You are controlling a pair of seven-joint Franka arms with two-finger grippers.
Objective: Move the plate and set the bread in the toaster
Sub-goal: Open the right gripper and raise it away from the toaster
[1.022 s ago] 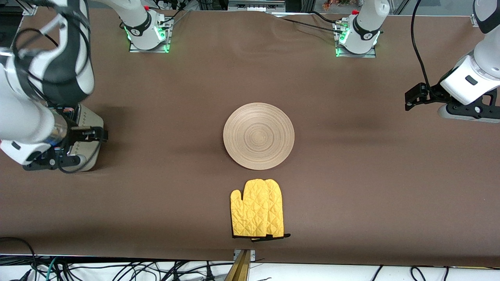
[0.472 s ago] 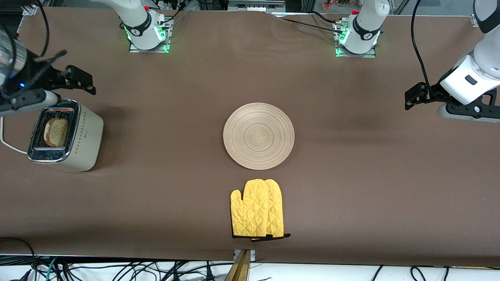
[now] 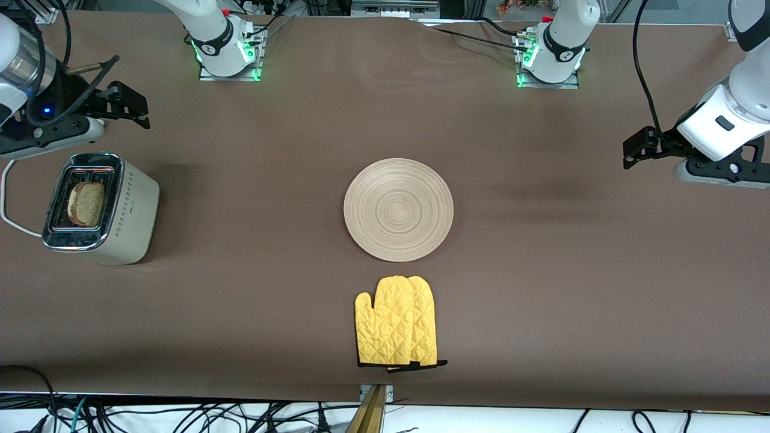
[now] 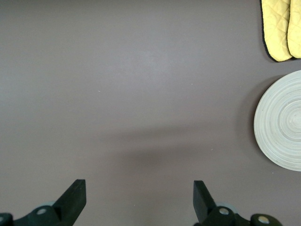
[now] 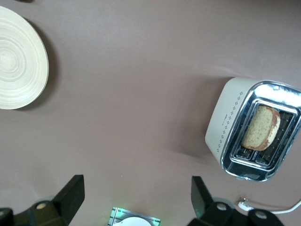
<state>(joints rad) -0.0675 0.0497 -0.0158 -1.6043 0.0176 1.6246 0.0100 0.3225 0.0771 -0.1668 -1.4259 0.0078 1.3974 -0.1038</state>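
Observation:
The cream toaster (image 3: 129,207) stands at the right arm's end of the table. The bread slice (image 3: 86,203) stands in one of its slots. Both also show in the right wrist view: toaster (image 5: 225,123), bread (image 5: 261,127). My right gripper (image 3: 135,108) is open and empty, in the air beside the toaster on the side toward the arm bases; its own view (image 5: 136,188) shows the jaws wide apart. The round wooden plate (image 3: 398,209) lies bare at mid-table. My left gripper (image 3: 631,153) is open and empty and waits over the left arm's end of the table, jaws wide apart (image 4: 138,190).
A yellow quilted oven mitt (image 3: 397,322) lies nearer to the front camera than the plate. The toaster's white cord (image 3: 12,222) loops round on the table to its loose plug. The arm bases (image 3: 228,51) (image 3: 550,57) stand along the table's top edge.
My right arm has lifted off the toaster and drawn back toward the bases, uncovering the bread left in the slot. The left arm, plate and mitt have not moved.

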